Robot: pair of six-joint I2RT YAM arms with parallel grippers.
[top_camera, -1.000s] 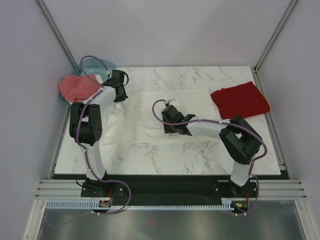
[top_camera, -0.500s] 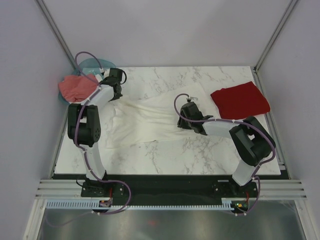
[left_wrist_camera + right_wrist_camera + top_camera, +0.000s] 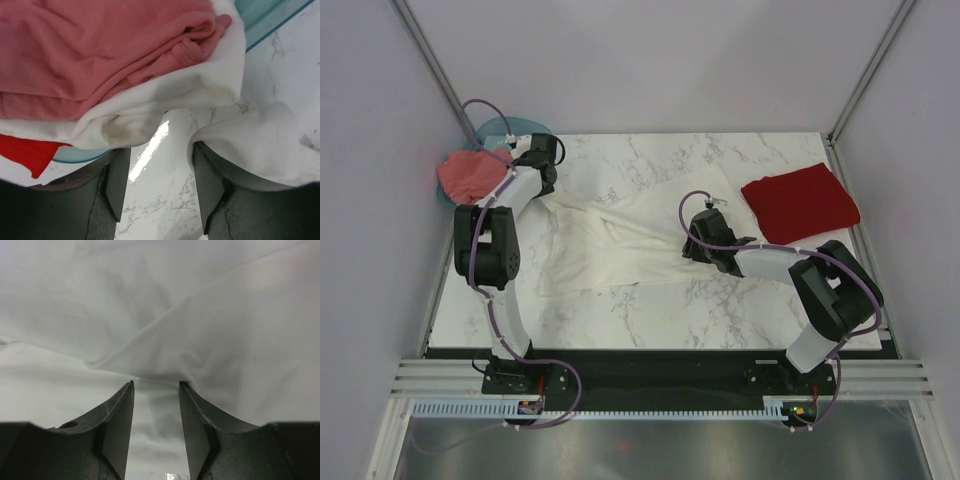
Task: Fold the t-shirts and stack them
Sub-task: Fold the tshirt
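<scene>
A large white t-shirt (image 3: 605,245) lies rumpled across the middle of the marble table. My left gripper (image 3: 544,168) (image 3: 160,150) is open at its far-left corner, beside the basket. Bare marble shows between its jaws, and a white fold (image 3: 260,140) lies over the right finger. My right gripper (image 3: 698,240) (image 3: 156,383) stands open over the shirt's right side, its fingertips against a raised crease (image 3: 150,367). A dark red t-shirt (image 3: 800,202) lies folded at the far right. A pinkish-red t-shirt (image 3: 470,175) (image 3: 100,45) is heaped on a white one (image 3: 165,97) in the basket.
The teal translucent basket (image 3: 510,127) (image 3: 270,20) stands at the table's far-left corner, against the left arm. A scrap of bright red cloth (image 3: 25,152) hangs over its rim. Grey walls and frame posts close in the table on three sides.
My left gripper moved toward the basket, then opened and let go of the white shirt. My right gripper slid right, and the flat shirt got pulled into a rumpled diagonal.
</scene>
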